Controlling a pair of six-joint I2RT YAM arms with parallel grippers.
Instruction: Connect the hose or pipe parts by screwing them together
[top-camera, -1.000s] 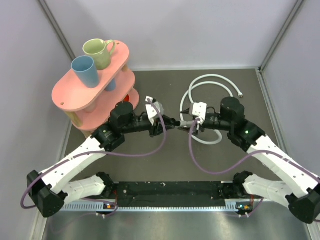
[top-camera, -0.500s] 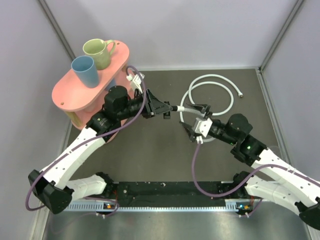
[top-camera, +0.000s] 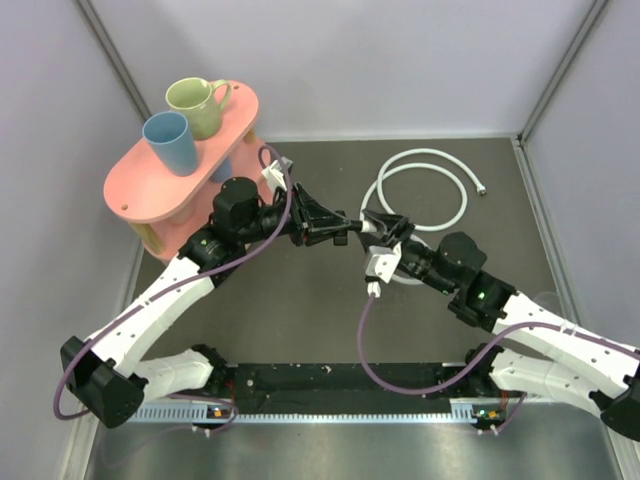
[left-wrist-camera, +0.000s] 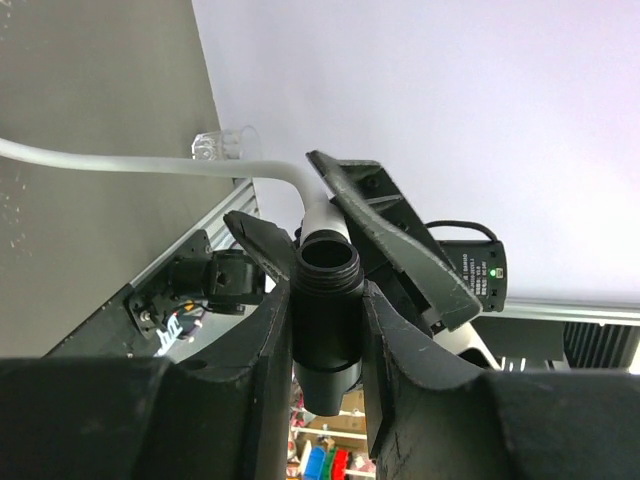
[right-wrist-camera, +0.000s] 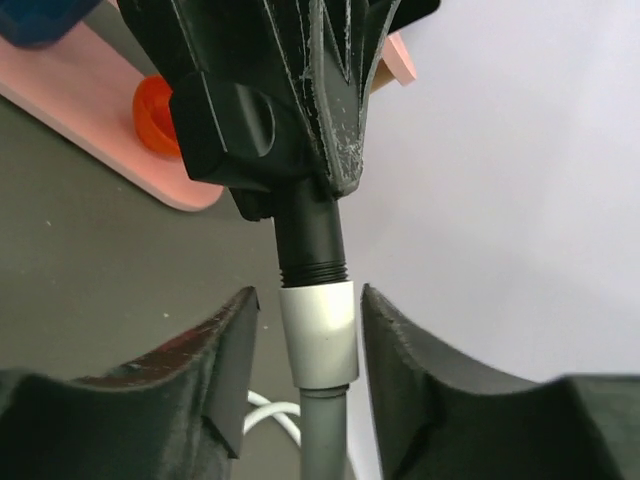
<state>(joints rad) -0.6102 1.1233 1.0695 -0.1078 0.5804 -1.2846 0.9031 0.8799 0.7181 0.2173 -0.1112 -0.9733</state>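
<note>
Left gripper (top-camera: 336, 228) pinches the black T connector (left-wrist-camera: 327, 310) aloft, near the pink stand (top-camera: 150, 190). Right gripper (right-wrist-camera: 310, 296) flanks the silvery end fitting (right-wrist-camera: 318, 345), which butts against the connector's thread; I cannot tell whether it is pinched. White hose (top-camera: 440, 165) lies coiled farther from the stand. Judgement: the hose is light and floppy, so hold the rigid fitting, which is smooth and may slip.

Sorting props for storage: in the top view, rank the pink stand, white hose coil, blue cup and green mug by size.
Pink stand
white hose coil
then blue cup and green mug, too alike to rank

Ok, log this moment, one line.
left end effector: shut on black connector; right end effector: around hose fitting, grip unclear; fitting at connector thread
</note>
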